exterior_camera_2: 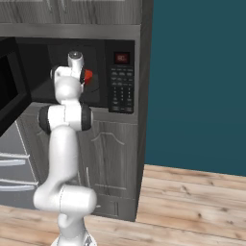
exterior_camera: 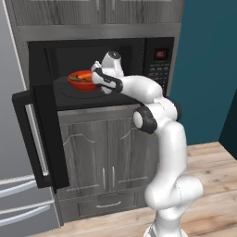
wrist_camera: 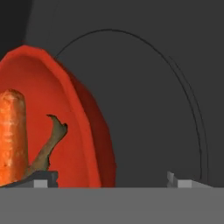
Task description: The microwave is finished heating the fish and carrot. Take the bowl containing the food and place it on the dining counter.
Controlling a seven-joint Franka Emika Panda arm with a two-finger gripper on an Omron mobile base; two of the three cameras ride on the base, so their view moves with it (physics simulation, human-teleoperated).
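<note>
Gripper (wrist_camera: 113, 180) jaws apart, straddling the bowl (wrist_camera: 83, 127) rim; my arm reaches forward into the microwave (exterior_camera: 157, 60), door (exterior_camera: 41, 139) swung left.

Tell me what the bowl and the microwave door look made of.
Bowl: looks like glazed ceramic or glossy plastic; the smooth red-orange wall with a soft sheen doesn't settle which. Microwave door: appears black plastic or painted metal frame around dark glass, with a pale, metal-looking bar handle. It's a render, so take both as guesses.
</note>
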